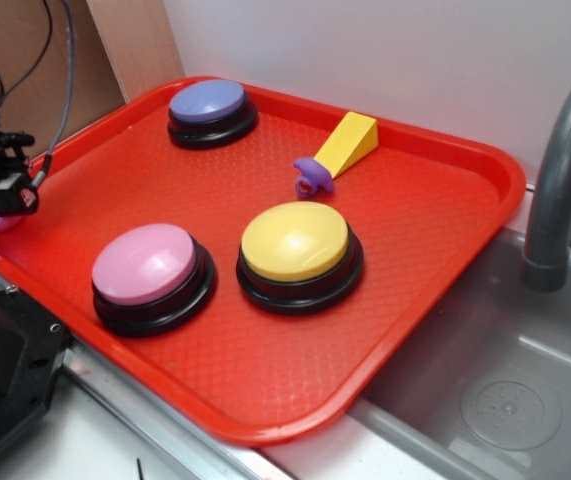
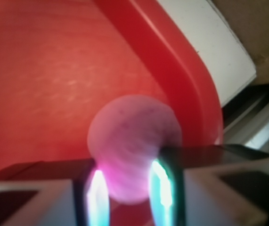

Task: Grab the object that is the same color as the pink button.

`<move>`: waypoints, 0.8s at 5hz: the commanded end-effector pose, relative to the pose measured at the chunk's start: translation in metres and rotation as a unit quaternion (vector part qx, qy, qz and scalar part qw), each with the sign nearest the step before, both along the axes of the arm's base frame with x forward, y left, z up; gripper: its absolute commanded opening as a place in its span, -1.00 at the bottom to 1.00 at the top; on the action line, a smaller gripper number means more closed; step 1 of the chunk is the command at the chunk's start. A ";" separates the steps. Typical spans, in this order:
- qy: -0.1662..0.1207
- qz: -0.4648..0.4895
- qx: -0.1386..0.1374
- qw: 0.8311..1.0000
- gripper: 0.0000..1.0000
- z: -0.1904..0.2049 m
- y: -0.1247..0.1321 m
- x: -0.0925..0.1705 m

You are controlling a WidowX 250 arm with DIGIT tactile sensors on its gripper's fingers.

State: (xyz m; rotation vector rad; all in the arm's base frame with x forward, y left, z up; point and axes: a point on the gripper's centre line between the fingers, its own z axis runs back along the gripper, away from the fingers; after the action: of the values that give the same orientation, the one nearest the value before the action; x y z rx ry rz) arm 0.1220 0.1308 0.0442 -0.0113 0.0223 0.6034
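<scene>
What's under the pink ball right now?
Red tray shows below and around the pink ball, near the tray's rim. The gripper fingers cover its lower sides, so actual contact is hidden.

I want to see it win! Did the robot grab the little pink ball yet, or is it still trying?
Nearly there. Done: the gripper has reached the left edge of the red tray, far from the pink button. In hand: the wrist view shows the pink ball sitting between the fingers, which look closed on it, though the picture is blurry. Left: lifting it clear, since it looks low on the tray.
</scene>
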 end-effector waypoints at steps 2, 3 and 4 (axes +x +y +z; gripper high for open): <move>-0.133 -0.166 0.061 0.975 -1.00 0.129 -0.060 0.015; -0.128 -0.165 0.041 0.977 1.00 0.124 -0.057 0.013; -0.094 -0.159 0.023 0.982 1.00 0.103 -0.042 0.013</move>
State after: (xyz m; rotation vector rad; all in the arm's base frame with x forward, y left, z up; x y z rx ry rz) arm 0.1469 0.0823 0.1399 -0.0385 -0.1406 0.2831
